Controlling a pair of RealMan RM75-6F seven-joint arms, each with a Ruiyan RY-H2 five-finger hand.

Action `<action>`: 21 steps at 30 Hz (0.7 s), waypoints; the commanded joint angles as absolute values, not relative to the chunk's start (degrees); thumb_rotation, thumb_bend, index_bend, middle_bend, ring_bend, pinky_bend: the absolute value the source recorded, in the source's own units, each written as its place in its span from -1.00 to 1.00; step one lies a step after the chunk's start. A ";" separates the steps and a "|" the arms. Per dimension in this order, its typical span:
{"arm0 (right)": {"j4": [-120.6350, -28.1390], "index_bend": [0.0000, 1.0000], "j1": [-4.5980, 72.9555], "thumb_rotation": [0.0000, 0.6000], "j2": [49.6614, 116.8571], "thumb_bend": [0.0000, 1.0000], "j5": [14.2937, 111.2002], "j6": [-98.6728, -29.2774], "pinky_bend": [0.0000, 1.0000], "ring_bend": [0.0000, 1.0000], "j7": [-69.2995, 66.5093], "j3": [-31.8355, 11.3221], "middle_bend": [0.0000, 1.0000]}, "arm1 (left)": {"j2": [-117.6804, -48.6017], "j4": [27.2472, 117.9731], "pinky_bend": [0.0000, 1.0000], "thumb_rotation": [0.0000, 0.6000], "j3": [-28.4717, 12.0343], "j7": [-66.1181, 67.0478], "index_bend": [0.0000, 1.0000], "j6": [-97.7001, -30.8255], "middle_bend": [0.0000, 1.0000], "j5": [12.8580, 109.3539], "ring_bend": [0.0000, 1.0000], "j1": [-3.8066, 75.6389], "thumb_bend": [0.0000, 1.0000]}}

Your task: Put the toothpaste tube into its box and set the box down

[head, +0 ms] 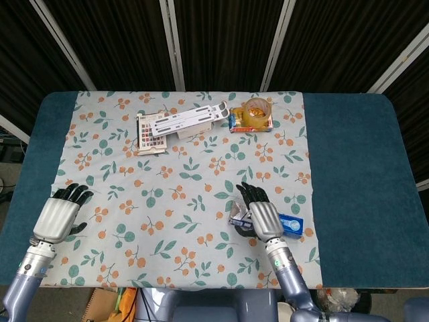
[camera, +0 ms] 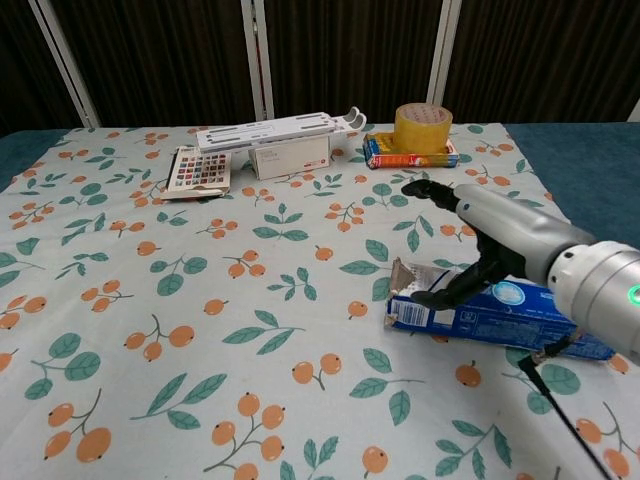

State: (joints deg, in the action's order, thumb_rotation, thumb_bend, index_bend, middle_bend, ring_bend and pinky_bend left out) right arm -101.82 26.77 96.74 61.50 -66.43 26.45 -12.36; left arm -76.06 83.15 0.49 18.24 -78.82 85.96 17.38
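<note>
We see the blue toothpaste box (camera: 500,310) lying flat on the flowered cloth (camera: 200,300), toward the near right part of the surface (head: 355,154). Its open end, with the flaps ragged and turned out, faces left in the chest view, and the long side runs off to the right under the arm. We cannot tell from either view whether the tube is inside it.

Our right robot hand (camera: 470,235) hangs over the box with its fingers spread. The upper fingers reach out past the box toward the far side, while the thumb curves down and meets the top edge of the box near the open end. It does not grasp the box; the hand is released, touching at most. In the head view the same hand (head: 260,213) covers the middle of the box, whose blue end shows just to its right.

Our left robot hand (head: 62,213) is at the near left edge of the cloth, well apart from the box, fingers extended and apart, holding nothing.

At the far side of the cloth we see a roll of yellow tape (camera: 423,125) sitting on a small flat packet (camera: 408,155), a white folding stand (camera: 280,130) resting across a white carton (camera: 290,157), and a colour card (camera: 198,170) beside them on the left.
</note>
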 commanded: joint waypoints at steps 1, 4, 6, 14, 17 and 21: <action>-107.13 -1.00 25.03 1.00 89.49 -0.54 60.80 -67.00 -1.00 -1.00 29.22 -10.12 -1.00 | -75.85 83.39 -0.40 1.00 0.19 18.25 -0.47 -79.06 -0.61 85.76 -0.65 17.23 -0.95; -110.76 -1.00 23.10 1.00 82.52 -0.54 61.87 -67.62 -1.00 -1.00 29.23 -8.00 -1.00 | -75.46 83.96 -0.42 1.00 -0.21 18.44 -0.49 -79.37 -0.63 85.50 -0.67 17.04 -0.95; -112.55 -1.00 21.49 1.00 76.99 -0.54 63.82 -67.99 -1.00 -1.00 27.67 -6.41 -1.00 | -74.94 84.55 -0.44 1.00 -0.59 18.59 -0.52 -80.02 -0.66 85.74 -0.70 16.94 -0.95; -107.90 -1.00 14.02 1.00 62.76 -0.54 77.97 -75.27 -1.00 -1.00 17.87 -0.31 -1.00 | -71.69 88.55 -0.59 1.00 -0.87 17.90 -0.79 -81.74 -0.97 84.63 -0.91 14.97 -0.97; -103.39 -1.00 10.64 1.00 61.21 -0.54 82.86 -80.88 -1.00 -1.00 14.85 1.34 -1.00 | -70.56 89.02 -0.67 1.00 -0.55 17.55 -0.84 -83.87 -1.00 85.68 -0.98 13.76 -0.97; -96.56 -1.00 6.55 1.00 61.63 -0.54 86.70 -88.22 -1.00 -1.00 9.54 2.01 -1.00 | -69.98 88.28 -0.81 1.00 0.19 16.76 -0.92 -86.83 -1.00 86.93 -1.00 11.69 -0.97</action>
State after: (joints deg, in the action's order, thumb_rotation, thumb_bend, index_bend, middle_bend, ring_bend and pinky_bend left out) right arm -101.35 10.22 62.52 83.17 -83.31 13.94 0.51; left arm -70.37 88.59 -0.22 17.32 -85.67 86.32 12.70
